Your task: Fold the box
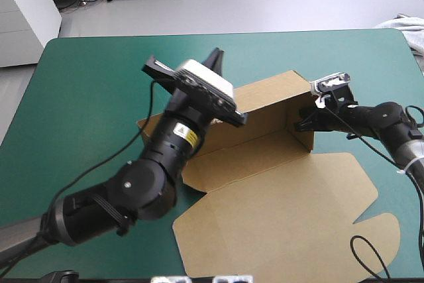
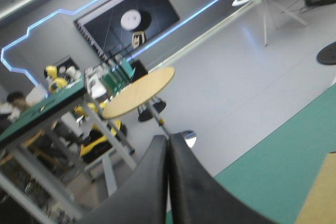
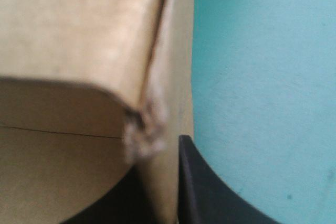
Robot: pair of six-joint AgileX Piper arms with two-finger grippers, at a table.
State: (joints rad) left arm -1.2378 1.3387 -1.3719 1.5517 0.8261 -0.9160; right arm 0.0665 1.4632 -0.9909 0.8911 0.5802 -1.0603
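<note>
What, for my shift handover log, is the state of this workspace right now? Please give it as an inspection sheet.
surface: teal-green cover, smooth.
job's things: brown box, far wall and right end wall raised, lid flat toward the near edge.
clutter: pale fabric at the far right corner.
grippers: left end effector shut, raised above the box's left part, holding nothing; right end effector shut on the box's right end wall.
cables: some on the floor past the table's far left corner, besides the robot's own.
surroundings: white cabinet and grey floor beyond the table.
</note>
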